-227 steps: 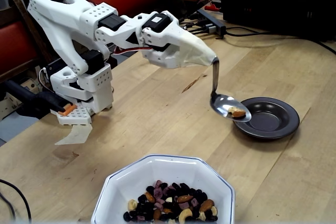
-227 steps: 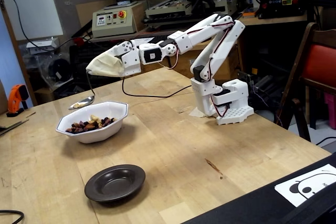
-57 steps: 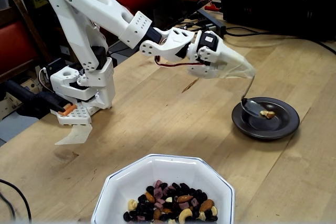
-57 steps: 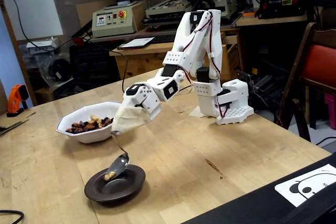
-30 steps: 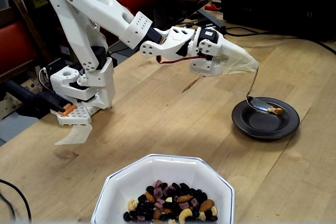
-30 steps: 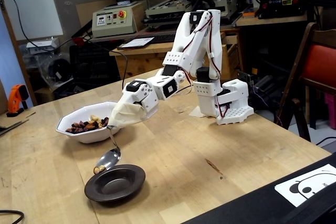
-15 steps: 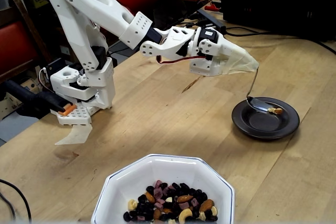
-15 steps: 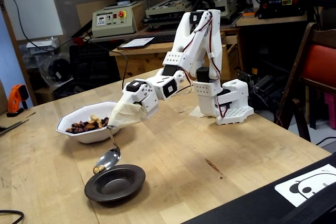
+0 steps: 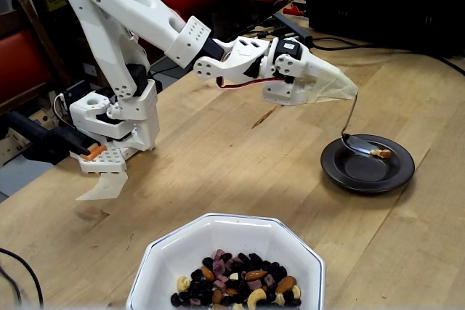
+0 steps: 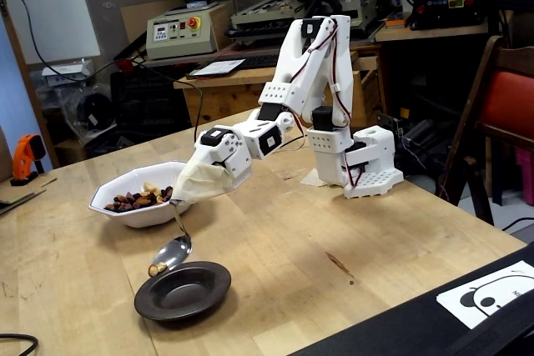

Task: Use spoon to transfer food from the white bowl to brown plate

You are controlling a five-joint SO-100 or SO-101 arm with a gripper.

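Two nut pieces ride at the lip of your spoon (image 9: 361,147), tipped over the brown plate (image 9: 368,164) near the worktop's right edge in that fixed view; the plate looks bare. Nothing has shifted for the past second, after you lifted the spoon off the plate's well, so the dump is stalled, I judge. Your gripper (image 10: 188,192) is wrapped in white cloth, so you can't tell how the fingers sit. Most food (image 9: 236,288) waits in the white bowl (image 9: 173,258) at the front edge
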